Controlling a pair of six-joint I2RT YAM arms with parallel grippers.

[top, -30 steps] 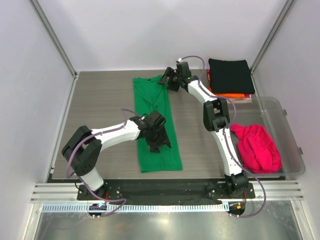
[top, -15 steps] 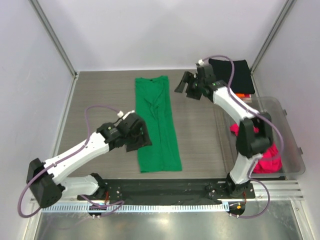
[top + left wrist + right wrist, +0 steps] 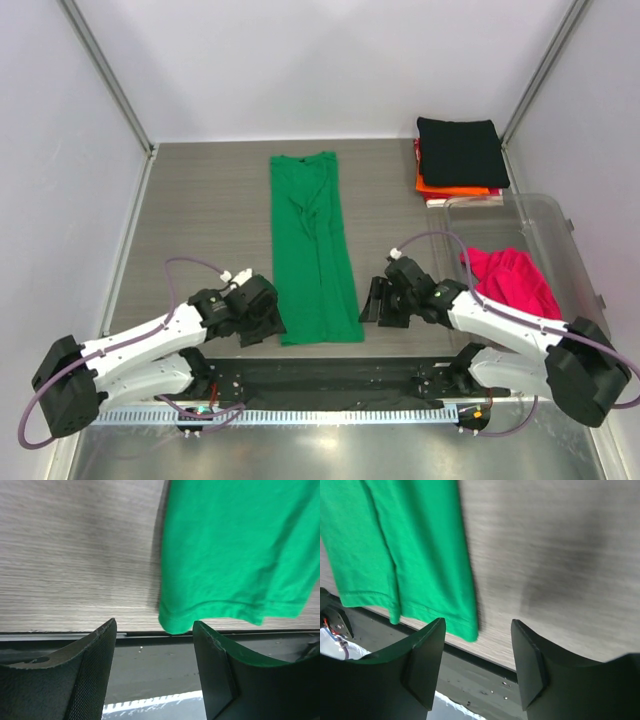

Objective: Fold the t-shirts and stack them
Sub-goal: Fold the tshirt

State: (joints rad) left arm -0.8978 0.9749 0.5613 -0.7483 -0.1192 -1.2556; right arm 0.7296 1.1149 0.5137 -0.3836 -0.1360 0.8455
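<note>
A bright green t-shirt [image 3: 315, 245] lies folded into a long narrow strip down the middle of the table, its hem at the near edge. My left gripper [image 3: 268, 325] hovers open just left of the hem's near-left corner [image 3: 172, 622]. My right gripper [image 3: 374, 300] hovers open just right of the near-right corner [image 3: 467, 630]. Neither holds anything. A folded stack sits at the back right, with a black t-shirt [image 3: 460, 150] on top of an orange one [image 3: 445, 188] and a red edge [image 3: 417, 152] showing. A magenta-pink t-shirt [image 3: 515, 290] lies crumpled in the bin.
A clear plastic bin [image 3: 575, 270] stands at the right side of the table. The black mounting strip [image 3: 330, 370] and rail run along the near edge, right below both grippers. White walls close in the table on three sides.
Both arms have pulled back from the shirt's middle and far end to the near edge. They now flank the green hem's two corners. The shirt lies straighter.
</note>
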